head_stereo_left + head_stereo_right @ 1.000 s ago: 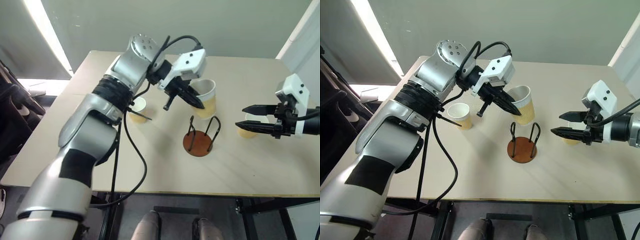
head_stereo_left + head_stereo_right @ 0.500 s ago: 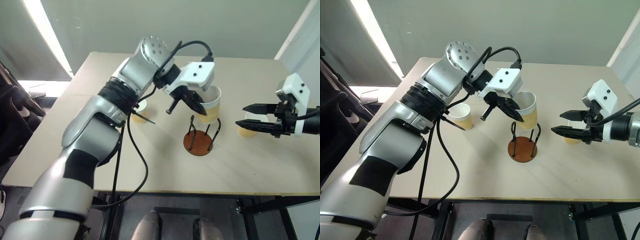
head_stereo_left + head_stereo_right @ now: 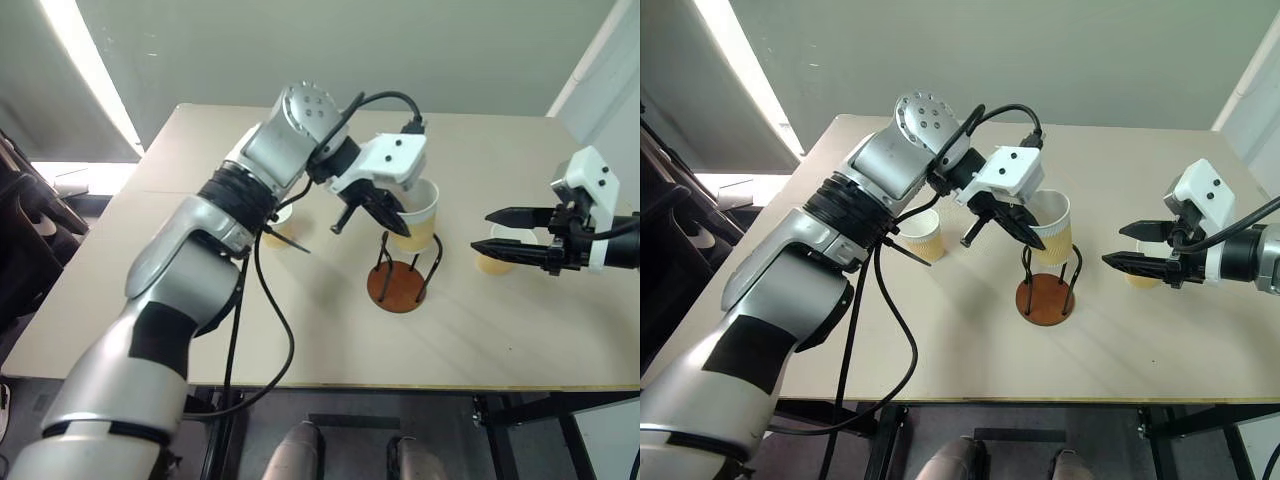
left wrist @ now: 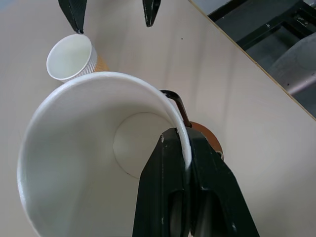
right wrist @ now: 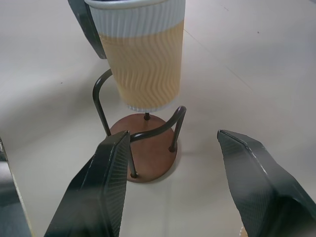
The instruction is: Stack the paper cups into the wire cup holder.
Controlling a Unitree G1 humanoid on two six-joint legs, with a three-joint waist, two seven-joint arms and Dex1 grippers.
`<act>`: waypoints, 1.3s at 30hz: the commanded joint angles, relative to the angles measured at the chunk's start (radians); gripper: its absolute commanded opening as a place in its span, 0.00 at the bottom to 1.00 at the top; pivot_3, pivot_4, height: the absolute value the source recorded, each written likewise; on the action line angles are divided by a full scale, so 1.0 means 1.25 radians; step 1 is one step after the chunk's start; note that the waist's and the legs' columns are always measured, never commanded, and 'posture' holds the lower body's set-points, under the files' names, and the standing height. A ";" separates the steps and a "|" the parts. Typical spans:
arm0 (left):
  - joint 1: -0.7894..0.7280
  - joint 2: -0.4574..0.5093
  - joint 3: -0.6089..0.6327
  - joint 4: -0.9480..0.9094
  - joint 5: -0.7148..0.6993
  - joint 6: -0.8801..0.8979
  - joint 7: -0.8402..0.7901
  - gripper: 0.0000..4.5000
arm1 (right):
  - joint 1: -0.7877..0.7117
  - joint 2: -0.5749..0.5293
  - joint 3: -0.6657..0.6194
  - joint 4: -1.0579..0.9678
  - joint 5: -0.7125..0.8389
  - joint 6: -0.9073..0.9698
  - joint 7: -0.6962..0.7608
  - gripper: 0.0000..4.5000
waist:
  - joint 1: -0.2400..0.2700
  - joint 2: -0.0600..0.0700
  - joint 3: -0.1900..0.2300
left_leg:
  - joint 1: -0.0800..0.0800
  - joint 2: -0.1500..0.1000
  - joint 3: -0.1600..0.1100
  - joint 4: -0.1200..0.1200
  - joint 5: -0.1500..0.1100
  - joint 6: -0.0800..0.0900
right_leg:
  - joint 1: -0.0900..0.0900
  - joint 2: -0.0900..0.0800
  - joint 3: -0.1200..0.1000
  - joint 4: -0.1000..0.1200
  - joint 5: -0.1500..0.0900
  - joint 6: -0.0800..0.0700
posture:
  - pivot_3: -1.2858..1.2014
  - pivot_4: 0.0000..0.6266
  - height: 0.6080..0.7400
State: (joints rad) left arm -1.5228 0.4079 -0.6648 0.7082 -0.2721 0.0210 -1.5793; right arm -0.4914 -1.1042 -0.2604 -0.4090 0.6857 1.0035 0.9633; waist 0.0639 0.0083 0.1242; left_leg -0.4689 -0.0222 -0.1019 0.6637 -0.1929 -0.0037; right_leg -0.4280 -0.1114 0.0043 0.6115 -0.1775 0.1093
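Left hand pinches paper cup by rim, held above wire cup holder for lowering between loops. Right hand wide, empty.

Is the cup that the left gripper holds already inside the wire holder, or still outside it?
Still outside. The cup hangs above the wire cup holder; its bottom has not reached the base, and the left gripper pinches its rim.

- left gripper: arm reached across, fingers clamped together, angled down
- right gripper: fingers spread wide, roughly level, near table's right edge
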 commanded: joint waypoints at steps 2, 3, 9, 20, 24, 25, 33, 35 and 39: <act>-0.003 0.007 -0.005 -0.039 -0.021 0.009 -0.028 0.00 | -0.012 -0.011 -0.015 -0.012 0.010 -0.013 -0.004 0.65 | 0.000 0.000 0.000 | 0.000 0.000 0.000 0.000 0.000 0.000 | 0.000 0.000 0.000 0.000 0.000 0.000 | 0.52 0.24 1.00; 0.000 0.010 -0.011 -0.044 -0.023 0.009 -0.028 0.00 | -0.012 -0.011 -0.013 -0.011 0.009 -0.015 -0.004 0.65 | 0.000 0.000 0.000 | 0.000 0.000 0.000 0.000 0.000 0.000 | 0.000 0.000 0.000 0.000 0.000 0.000 | 0.52 0.24 1.00; 0.010 0.014 -0.026 -0.043 0.006 -0.015 -0.028 0.00 | -0.019 -0.012 -0.005 -0.007 0.006 -0.016 -0.003 0.65 | 0.000 0.000 0.000 | 0.001 0.000 0.000 0.000 0.000 0.000 | 0.000 0.000 0.000 0.001 0.000 0.000 | 0.52 0.24 1.00; 0.026 -0.021 0.023 -0.023 0.058 -0.026 -0.028 0.43 | -0.022 -0.018 0.006 0.003 -0.001 -0.027 0.001 0.65 | 0.000 0.000 0.000 | 0.000 0.000 0.001 0.000 0.000 0.000 | 0.000 0.000 0.000 0.001 0.000 0.000 | 0.52 0.24 1.00; 0.028 -0.034 0.052 -0.021 0.071 -0.022 -0.028 0.73 | -0.025 -0.020 0.012 0.008 -0.007 -0.037 0.001 0.65 | 0.000 0.001 0.000 | 0.001 0.000 0.001 0.000 0.000 0.000 | 0.000 0.000 0.000 0.001 0.000 0.000 | 0.52 0.24 1.00; 0.027 -0.039 0.066 -0.019 0.074 -0.017 -0.025 0.81 | -0.026 -0.019 0.016 0.011 -0.013 -0.045 -0.001 0.65 | 0.000 0.001 0.000 | 0.000 0.000 0.001 0.000 0.000 0.000 | 0.000 0.000 0.000 0.001 0.000 0.000 | 0.52 0.24 1.00; 0.033 -0.017 0.199 -0.076 0.041 0.094 -0.006 0.99 | -0.043 -0.033 0.171 0.101 -0.195 -0.186 -0.009 0.65 | -0.002 0.001 0.000 | 0.001 0.000 0.001 0.001 0.000 0.001 | 0.000 0.000 0.001 0.001 0.000 0.000 | 0.52 0.24 1.00; 0.046 0.004 0.227 -0.106 0.037 0.123 -0.001 0.99 | -0.060 -0.041 0.222 0.141 -0.254 -0.240 0.012 0.65 | -0.003 0.001 0.000 | 0.002 0.000 0.001 0.001 -0.001 0.001 | 0.000 -0.001 0.001 0.001 0.000 0.000 | 0.52 0.24 1.00; 0.092 0.065 0.295 -0.190 0.016 0.210 0.031 0.99 | -0.113 -0.047 0.309 0.232 -0.352 -0.334 0.071 0.65 | -0.008 0.003 -0.001 | 0.002 0.001 0.002 0.000 -0.001 0.001 | -0.001 0.000 0.001 0.001 0.000 0.000 | 0.52 0.24 1.00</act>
State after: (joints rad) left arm -1.4133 0.4648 -0.3538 0.5335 -0.2191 0.2353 -1.5583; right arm -0.5983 -1.1398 0.1120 -0.1471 0.3046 0.6483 1.0208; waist 0.0543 0.0120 0.1227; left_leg -0.4666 -0.0213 -0.0999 0.6642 -0.1939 -0.0019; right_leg -0.4289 -0.1120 0.0053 0.6129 -0.1772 0.1097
